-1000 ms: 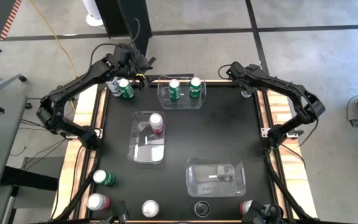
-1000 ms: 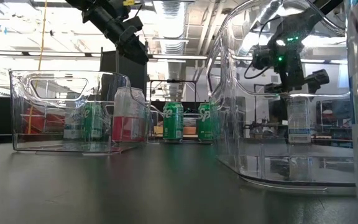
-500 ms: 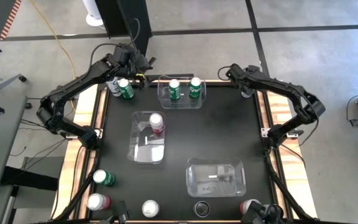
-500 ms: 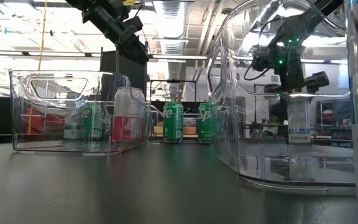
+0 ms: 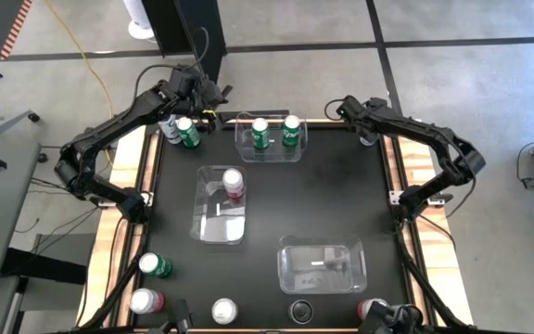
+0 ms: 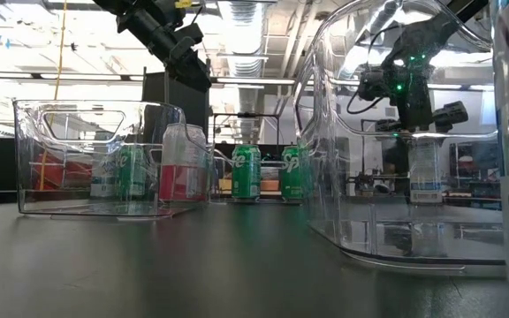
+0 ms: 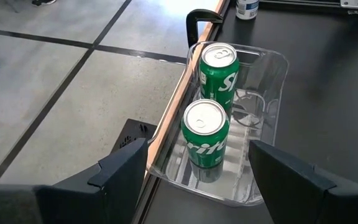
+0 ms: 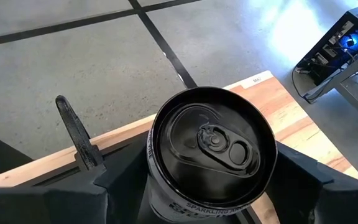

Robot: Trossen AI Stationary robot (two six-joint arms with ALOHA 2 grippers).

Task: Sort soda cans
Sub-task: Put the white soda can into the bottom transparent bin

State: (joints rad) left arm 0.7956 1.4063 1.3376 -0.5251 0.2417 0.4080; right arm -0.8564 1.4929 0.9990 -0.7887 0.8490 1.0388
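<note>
My right gripper (image 5: 366, 125) hangs over the table's far right corner, its open fingers on either side of a dark soda can (image 8: 211, 146) that stands upright on the table (image 6: 424, 168). My left gripper (image 7: 197, 149) is open and empty above the far left corner (image 5: 204, 97). It looks toward the far clear bin (image 5: 270, 148), which holds two upright green cans (image 7: 206, 130) (image 7: 219, 65). Beneath the left arm stand a green can (image 5: 186, 133) and another can (image 5: 169, 127). One red can (image 5: 235, 184) stands in the middle bin (image 5: 221, 223). My right gripper comes from above, pointing down, with one finger (image 8: 126, 180) on each side of the dark can's upper wall (image 8: 166, 205). Whether the fingers touch the wall I cannot tell. The can stands upright on the table.
An empty clear bin (image 5: 323, 264) sits near the right side. Along the near edge stand a green can (image 5: 153, 266), a red can (image 5: 145, 301), a silver-topped can (image 5: 223, 311), a dark can (image 5: 301, 311) and a red can (image 5: 369, 309). Wooden rails (image 5: 406, 176) border the table.
</note>
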